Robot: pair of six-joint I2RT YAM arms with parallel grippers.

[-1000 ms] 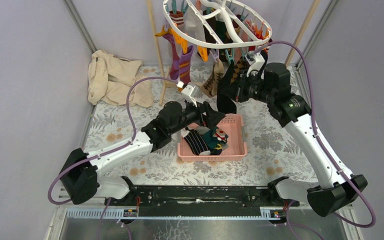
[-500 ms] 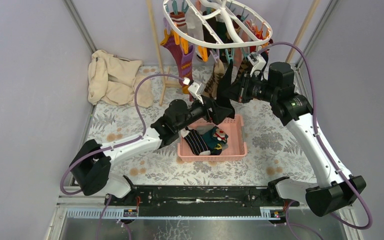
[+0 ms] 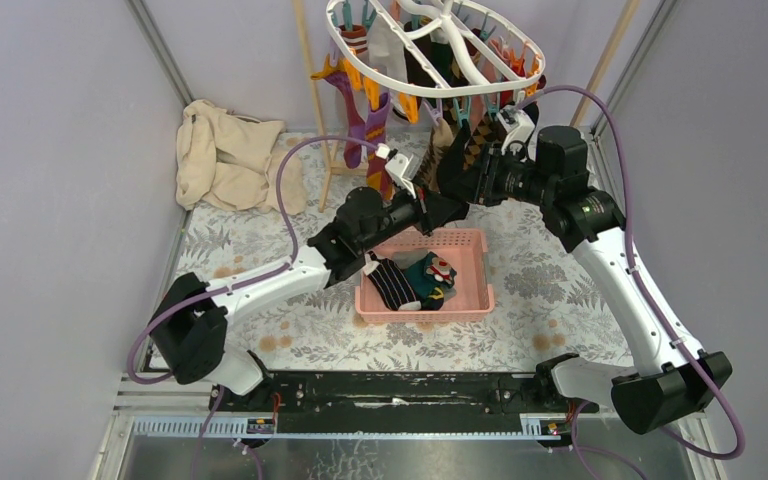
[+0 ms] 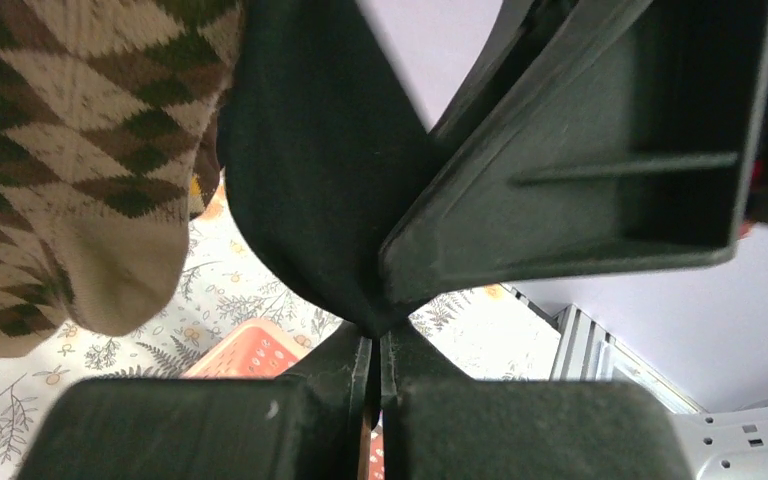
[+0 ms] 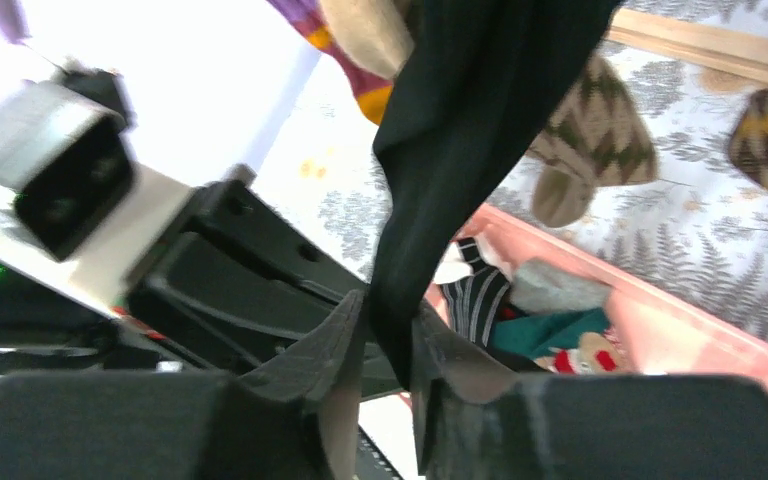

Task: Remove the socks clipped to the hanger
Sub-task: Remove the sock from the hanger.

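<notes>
The white oval hanger [image 3: 430,91] hangs at the back with several socks clipped to its rim, among them a purple one [image 3: 357,112] and a brown argyle one [image 3: 439,140]. Both grippers meet under it on one black sock [image 4: 310,170]. My left gripper [image 3: 452,208] [image 4: 374,340] is shut, pinching the sock's lower tip. My right gripper [image 3: 458,178] [image 5: 390,330] has its jaws parted a little, and the black sock [image 5: 460,130] runs down between its fingers. The argyle sock [image 4: 70,150] hangs just left of the black one.
A pink slotted basket [image 3: 484,275] sits below the grippers holding a striped sock [image 3: 392,283] and a teal one [image 3: 430,275]. A beige cloth [image 3: 225,155] lies at the back left. Wooden poles [image 3: 312,90] [image 3: 610,60] stand either side of the hanger.
The left arm has reached up and right to the black sock and its wide-open jaws have closed on the tip. The right jaws, tight before, have started to part.
</notes>
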